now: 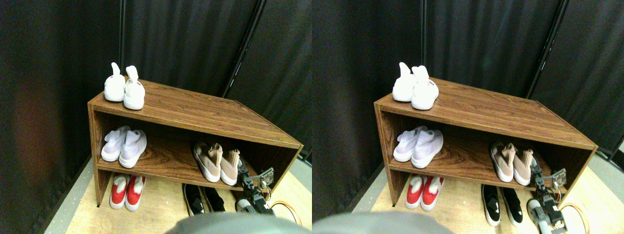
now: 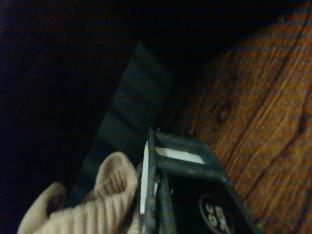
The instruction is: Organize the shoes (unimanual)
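Wood-grain shoe rack, two-tiered, with a slanted top board and dark brown side panels, set on a pale wooden floor before a dark pleated curtain. On the middle shelf, toward its right end near the front edge: beige-tan knit sneakers, sock-style, ribbed ankle collars, thick white soles, side by side and touching, toes to the front. Right gripper, dark open-framed jaws, just beside the right shoe of that pair, at its collar near the shelf's right end. In the wrist view, ribbed beige knit collar pressed against the dark jaw frame's edge; whether the jaws clamp the fabric or merely touch it, cannot tell; gap between them hidden. Beyond the jaw, reddish wood grain of the shelf and deep shadow. At the left end of the same shelf: pale lilac-white knit pair, soft and rounded. On the top board's front left corner: all-white high-collared pair, collars upright. On the floor under the rack: red-and-white shoes at left, black shoes with white trim near the middle.
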`<act>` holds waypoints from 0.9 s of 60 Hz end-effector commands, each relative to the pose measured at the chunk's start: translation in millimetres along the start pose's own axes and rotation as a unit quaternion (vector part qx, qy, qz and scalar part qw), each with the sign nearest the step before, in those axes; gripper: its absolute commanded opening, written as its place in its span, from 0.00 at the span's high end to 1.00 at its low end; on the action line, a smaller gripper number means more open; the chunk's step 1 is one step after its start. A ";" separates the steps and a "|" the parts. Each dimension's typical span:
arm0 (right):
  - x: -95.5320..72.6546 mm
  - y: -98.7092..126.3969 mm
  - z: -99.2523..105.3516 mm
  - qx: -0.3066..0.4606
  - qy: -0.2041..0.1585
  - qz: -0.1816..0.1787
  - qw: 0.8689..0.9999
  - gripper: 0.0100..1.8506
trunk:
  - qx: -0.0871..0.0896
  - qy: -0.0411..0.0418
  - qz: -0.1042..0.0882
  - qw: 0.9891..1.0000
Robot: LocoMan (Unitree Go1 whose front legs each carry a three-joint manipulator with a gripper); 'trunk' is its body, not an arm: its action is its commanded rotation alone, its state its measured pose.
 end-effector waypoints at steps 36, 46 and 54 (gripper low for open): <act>-12.5 2.4 -2.0 0.003 0.003 -0.003 1.000 0.97 | 0.011 0.011 -0.009 1.000; -8.4 4.8 12.4 -0.041 -0.013 0.005 0.999 0.97 | 0.013 0.009 -0.014 1.000; -7.4 13.3 28.6 -0.056 -0.019 0.014 0.998 0.97 | 0.018 0.008 -0.031 0.999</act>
